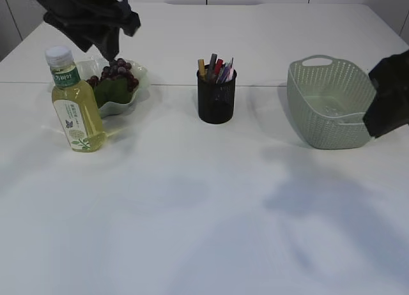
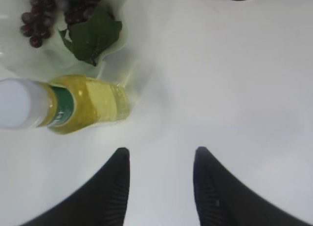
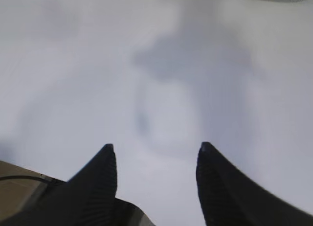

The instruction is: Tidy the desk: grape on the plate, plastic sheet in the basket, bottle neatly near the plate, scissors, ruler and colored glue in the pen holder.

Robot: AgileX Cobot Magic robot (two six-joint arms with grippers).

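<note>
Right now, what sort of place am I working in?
Probably a desk or office-style test bench: a plain white table holding a black mesh pen holder full of pens, a drink bottle beside a plate of grapes, and a green basket.

One bottle (image 1: 75, 103), one grape bunch (image 1: 116, 74) on one plate (image 1: 124, 102), one pen holder (image 1: 216, 96), one basket (image 1: 328, 103).

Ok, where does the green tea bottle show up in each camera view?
Exterior view: bottle stands upright at left, in front of the plate.
Left wrist view: bottle at left, seen from above, white cap leftmost.
Right wrist view: not in it.
Shared landmark: the grapes.
</note>
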